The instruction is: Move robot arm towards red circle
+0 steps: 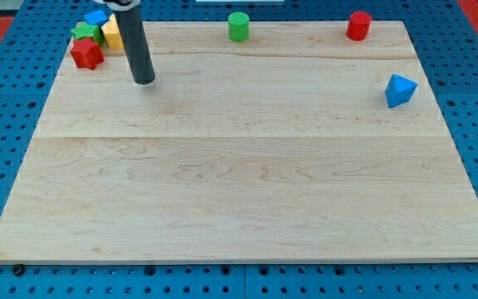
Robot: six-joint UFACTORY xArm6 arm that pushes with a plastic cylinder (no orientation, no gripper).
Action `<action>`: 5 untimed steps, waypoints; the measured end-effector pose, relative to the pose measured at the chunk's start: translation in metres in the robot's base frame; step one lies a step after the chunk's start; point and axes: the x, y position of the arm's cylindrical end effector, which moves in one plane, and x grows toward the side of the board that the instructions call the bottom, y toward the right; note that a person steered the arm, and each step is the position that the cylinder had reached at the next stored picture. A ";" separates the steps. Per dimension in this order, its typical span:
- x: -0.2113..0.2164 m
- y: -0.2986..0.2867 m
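Arm enters from the view's top, near the table's (239,208) top-left corner. Only the end rod (134,41) shows: straight, dark, cylindrical, near upright with a slight lean, upper part cut off by the frame edge. My tip (143,82) sits low at the table surface, just inside the top edge, left side, well clear of the right edge and bottom edge. Rest of arm out of frame.

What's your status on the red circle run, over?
My tip at the view's upper left, just right of red star block. Red circle block at top right, untouched. Green cylinder sits near the path along the top edge.
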 end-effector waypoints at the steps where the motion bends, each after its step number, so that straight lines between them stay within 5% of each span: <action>1: -0.001 0.006; 5: -0.036 0.090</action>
